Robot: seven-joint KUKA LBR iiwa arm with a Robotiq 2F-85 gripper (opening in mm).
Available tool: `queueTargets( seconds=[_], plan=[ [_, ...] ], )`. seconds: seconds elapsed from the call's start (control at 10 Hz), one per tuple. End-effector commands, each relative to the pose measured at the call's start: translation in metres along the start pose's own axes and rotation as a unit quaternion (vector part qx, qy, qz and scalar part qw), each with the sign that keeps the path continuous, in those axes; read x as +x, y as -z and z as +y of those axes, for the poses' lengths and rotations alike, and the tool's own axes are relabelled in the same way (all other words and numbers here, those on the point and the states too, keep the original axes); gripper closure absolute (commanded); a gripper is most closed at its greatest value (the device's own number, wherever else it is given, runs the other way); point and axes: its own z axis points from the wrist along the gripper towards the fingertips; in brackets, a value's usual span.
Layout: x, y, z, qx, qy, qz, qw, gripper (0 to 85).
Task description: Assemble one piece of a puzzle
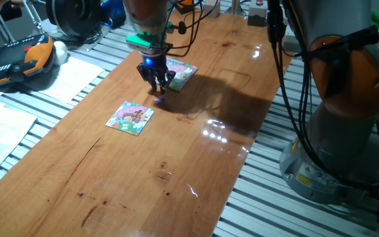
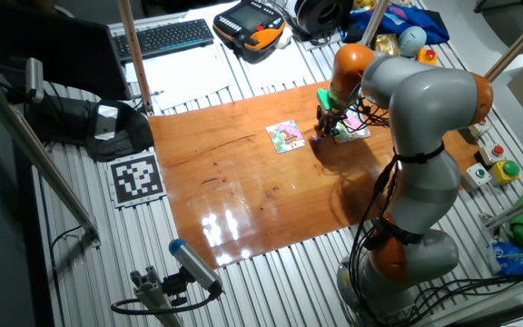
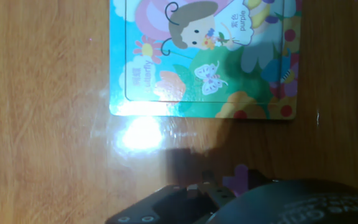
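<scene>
**Gripper low over a small purple piece between two square puzzles**

One fixed view: the gripper (image 1: pixel 157 90) hangs low over the wooden tabletop (image 1: pixel 176 171), fingertips pointing down. A tiny purple piece (image 1: pixel 158 100) lies just below them; contact cannot be told here. The puzzle (image 1: pixel 130 118), green-edged with a pink figure, lies flat a little nearer the camera and to the left, apart from the piece. A second square puzzle (image 1: pixel 181 72) sits behind the gripper. The near half of the tabletop is bare wood.

The other fixed view: from above, the arm (image 2: pixel 425 118) bends over the right end of the tabletop (image 2: pixel 243 191). The gripper (image 2: pixel 326 130) stands between the puzzle (image 2: pixel 286 136) and the second puzzle (image 2: pixel 357 127). The piece is just a small purple spot by the fingertips here. Wide open wood lies toward the left edge.

Hand view: the second puzzle (image 3: pixel 204 56) fills the top, showing a girl and a butterfly, its lower edge parallel to the frame. The purple piece (image 3: pixel 237 178) peeks out at the bottom, against the dark gripper body. How far the jaws stand open cannot be told.
</scene>
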Motion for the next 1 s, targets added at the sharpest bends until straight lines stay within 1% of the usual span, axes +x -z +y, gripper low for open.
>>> queueTargets(
  seconds=[0.0, 0.1, 0.5, 0.7, 0.9],
  plan=[
    [0.0000, 0.0000, -0.0001, 0.000, -0.002, 0.000, 1.0000, 51.0],
    [0.0001, 0.0000, -0.0002, -0.001, -0.006, 0.002, 1.0000, 34.0],
    [0.0013, -0.0016, -0.0018, -0.006, -0.013, 0.002, 0.9999, 34.0],
    [0.0029, -0.0017, -0.0034, -0.006, -0.014, -0.001, 0.9999, 34.0],
    [0.0039, -0.0051, -0.0053, -0.009, -0.016, -0.002, 0.9998, 34.0]
  ],
)
